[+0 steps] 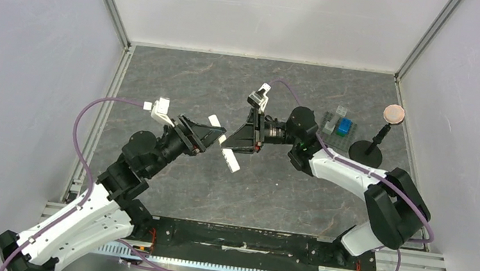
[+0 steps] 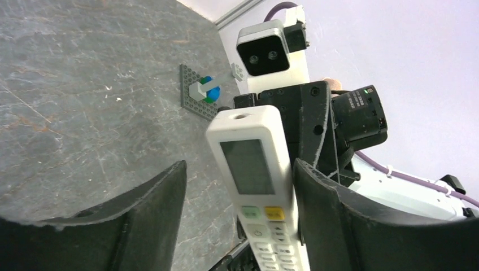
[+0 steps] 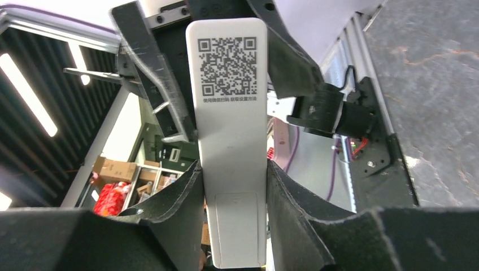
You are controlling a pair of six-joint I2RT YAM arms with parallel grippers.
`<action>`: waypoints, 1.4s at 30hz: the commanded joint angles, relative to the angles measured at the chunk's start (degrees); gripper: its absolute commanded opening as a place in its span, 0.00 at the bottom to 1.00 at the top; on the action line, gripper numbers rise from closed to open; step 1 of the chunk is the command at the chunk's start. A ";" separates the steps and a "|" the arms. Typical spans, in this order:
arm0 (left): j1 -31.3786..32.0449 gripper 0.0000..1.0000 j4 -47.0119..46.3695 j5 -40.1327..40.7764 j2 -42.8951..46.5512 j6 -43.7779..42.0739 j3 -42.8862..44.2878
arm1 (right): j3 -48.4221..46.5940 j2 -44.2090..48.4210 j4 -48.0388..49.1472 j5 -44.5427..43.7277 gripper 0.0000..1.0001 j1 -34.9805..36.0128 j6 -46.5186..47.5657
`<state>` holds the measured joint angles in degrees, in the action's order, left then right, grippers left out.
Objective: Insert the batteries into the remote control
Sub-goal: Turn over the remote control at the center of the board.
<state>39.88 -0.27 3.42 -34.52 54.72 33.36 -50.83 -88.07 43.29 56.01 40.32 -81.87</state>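
Above the table (image 1: 181, 79), the right end effector (image 3: 233, 172) pinched the remote control (image 3: 233, 130) while the left end effector (image 2: 240, 169) stood spread around it.

White remote control (image 3: 234, 141) carries a black-and-white code sticker (image 3: 229, 66); green and yellow buttons (image 2: 262, 213) on front; far blocks (image 2: 204, 90) apparently blue, green.

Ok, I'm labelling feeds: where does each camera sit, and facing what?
Top external: above, behind the bases, looking down on the table; left arm and right arm show.
Left wrist: on its arm, facing the remote control, screen side, inside the open left end effector.
Right wrist: on its arm, facing the remote's code-sticker back, gripped by the right end effector.
Wrist views share the remote, opposite faces.
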 commanded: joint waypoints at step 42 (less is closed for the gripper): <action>-2.06 0.10 30.85 18.82 -43.72 -14.02 13.85 | 6.34 32.25 -68.34 -68.76 0.91 -1.37 47.62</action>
<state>38.41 33.93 23.16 -76.58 44.82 44.80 -45.63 -58.76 -22.65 -9.02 38.94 -33.41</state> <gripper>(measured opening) 0.479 0.902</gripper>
